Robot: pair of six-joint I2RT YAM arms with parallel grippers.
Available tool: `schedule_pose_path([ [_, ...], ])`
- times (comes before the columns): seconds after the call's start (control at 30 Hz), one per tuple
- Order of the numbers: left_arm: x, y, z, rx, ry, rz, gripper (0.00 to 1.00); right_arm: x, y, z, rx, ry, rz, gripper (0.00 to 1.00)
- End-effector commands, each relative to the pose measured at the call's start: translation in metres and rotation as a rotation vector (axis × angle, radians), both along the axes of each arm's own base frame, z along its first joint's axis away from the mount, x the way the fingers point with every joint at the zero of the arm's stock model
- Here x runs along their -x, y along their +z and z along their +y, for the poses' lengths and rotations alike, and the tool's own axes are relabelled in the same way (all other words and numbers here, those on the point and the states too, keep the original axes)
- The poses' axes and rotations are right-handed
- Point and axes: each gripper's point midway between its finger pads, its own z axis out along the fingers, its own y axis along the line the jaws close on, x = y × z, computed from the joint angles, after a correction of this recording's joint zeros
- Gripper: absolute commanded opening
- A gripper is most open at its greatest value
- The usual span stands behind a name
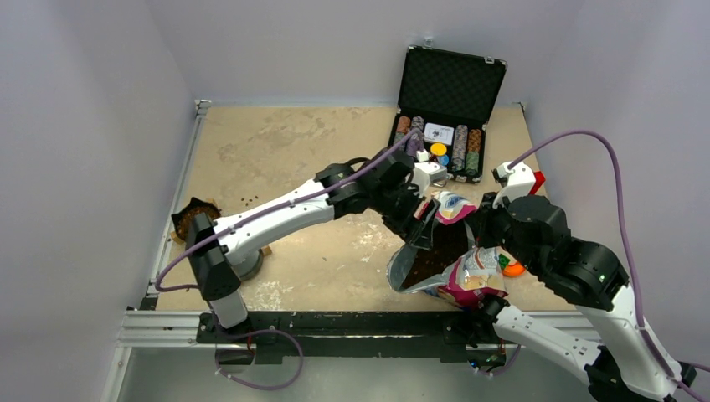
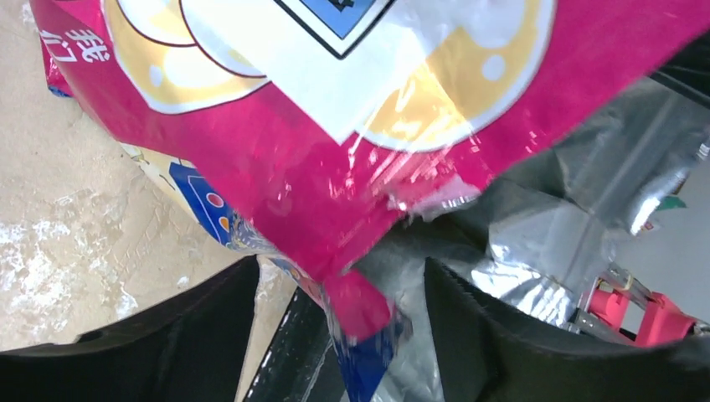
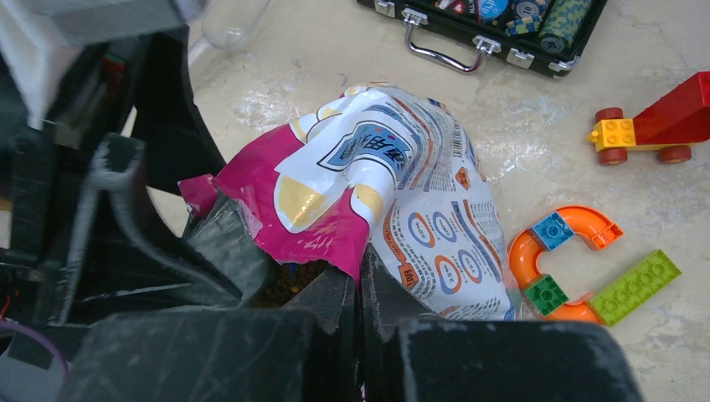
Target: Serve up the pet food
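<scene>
- Left tool [image 2: 335, 331] stands wide open, its black fingers [image 2: 502, 335] on either side of the torn edge of a crinkled pink-and-white foil bag [image 2: 335, 167]. The flap hangs in the gap unclamped; whether it brushes a finger I cannot tell.
- Right tool [image 3: 360, 314] is closed tight, pinching the bag's pink rim right at its fingertips, so the mouth is held up and open.
- Pet food [image 3: 295, 285], tiny dark-brown dry pellets, shows just inside the bag's mouth, right beside the right tool's pinch.
- Progress, as I judge it: the bag is open and one side is held, so access to the food looks settled.
- A dark round dish [image 1: 193, 219] sits on the pale counter [image 1: 293, 142], well apart from both tools and back near the left arm's base. It seems to hold something brown, and a few loose pellets [image 1: 249, 201] lie near it. How full it is I cannot tell.
- Left to do, probably: get the left tool a firm hold on its side of the rim, then bring food from the bag to the dish, since plenty sits in the bag.
</scene>
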Motion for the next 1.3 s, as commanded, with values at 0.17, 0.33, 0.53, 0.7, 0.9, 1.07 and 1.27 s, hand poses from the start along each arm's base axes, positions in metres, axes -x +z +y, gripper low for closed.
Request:
schedule_pose_path([
  [0.17, -0.070, 0.009, 0.031, -0.249, 0.271, -0.237, 0.17, 0.001, 0.020, 0.018, -0.059, 0.093, -0.043, 0.00],
  [0.33, -0.121, 0.034, 0.098, -0.177, 0.684, -0.192, 0.00, -0.002, 0.012, 0.052, -0.017, 0.253, 0.012, 0.00],
  [0.53, -0.126, 0.064, 0.161, -0.104, 0.998, -0.212, 0.00, 0.000, 0.019, 0.125, 0.005, 0.535, 0.043, 0.00],
  [0.7, -0.112, 0.070, 0.189, -0.032, 1.132, -0.168, 0.00, 0.010, 0.018, 0.165, 0.108, 0.687, 0.055, 0.10],
  [0.9, -0.106, 0.069, 0.202, -0.016, 1.214, -0.127, 0.00, 0.025, 0.013, 0.150, 0.103, 0.717, 0.032, 0.79],
  [1.07, -0.108, 0.081, 0.206, 0.006, 1.272, -0.109, 0.00, 0.058, -0.002, 0.131, 0.060, 0.793, 0.062, 0.86],
  [1.27, -0.111, 0.090, 0.199, 0.016, 1.280, -0.078, 0.00, 0.078, -0.005, 0.139, 0.008, 0.915, 0.053, 0.86],
])
